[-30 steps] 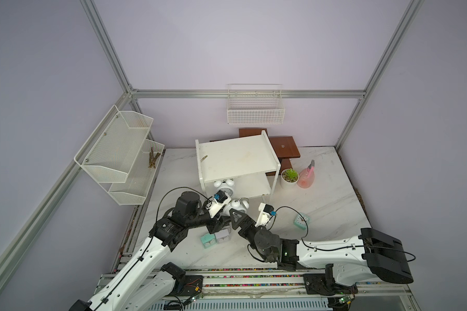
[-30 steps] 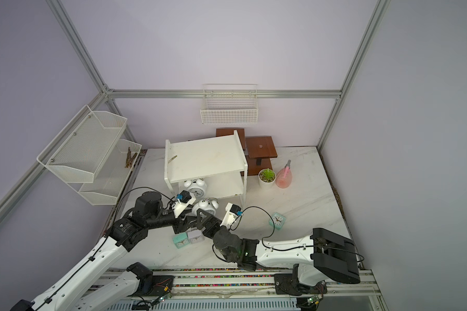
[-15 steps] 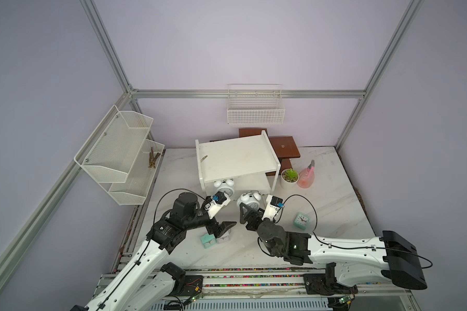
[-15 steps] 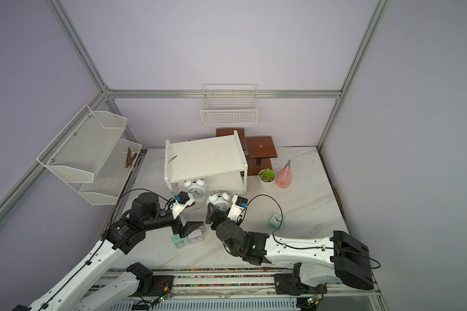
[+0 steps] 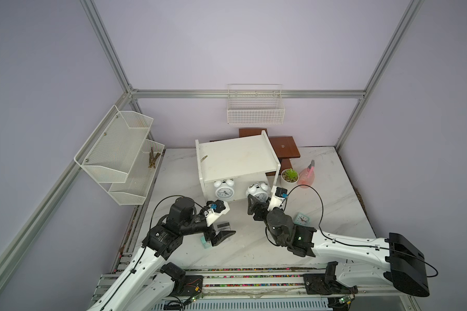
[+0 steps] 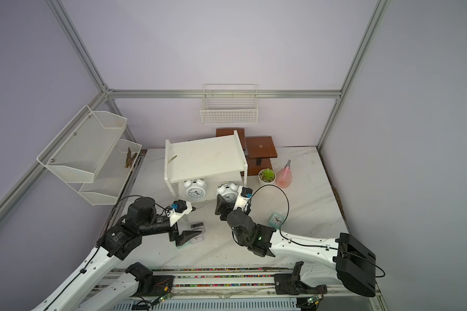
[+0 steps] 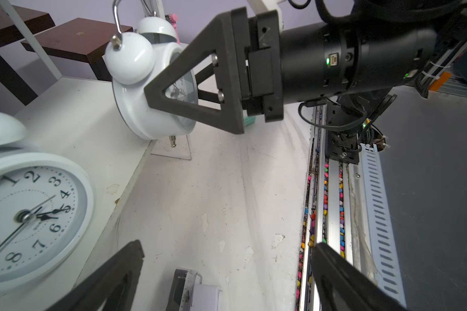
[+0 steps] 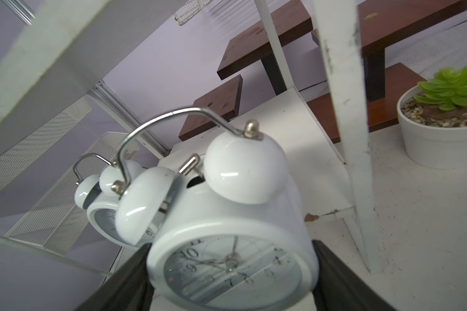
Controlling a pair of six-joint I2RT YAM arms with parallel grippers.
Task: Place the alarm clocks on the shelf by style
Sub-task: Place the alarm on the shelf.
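Note:
The white two-tier shelf stands at mid-table. One round white twin-bell alarm clock stands on its lower board. My right gripper is shut on a second twin-bell clock, tilted at that board's front edge by the right leg. My left gripper hangs open and empty over a dark-framed square clock, a white square one and a mint one. Another mint clock lies right of my right wrist.
A potted succulent and a pink spray bottle stand right of the shelf, brown wooden steps behind it. A white mesh rack hangs on the left wall, a wire basket on the back wall.
My right gripper carried the twin-bell clock from mid-table back to the shelf's lower board. My left gripper opened wide and moved slightly toward the front.

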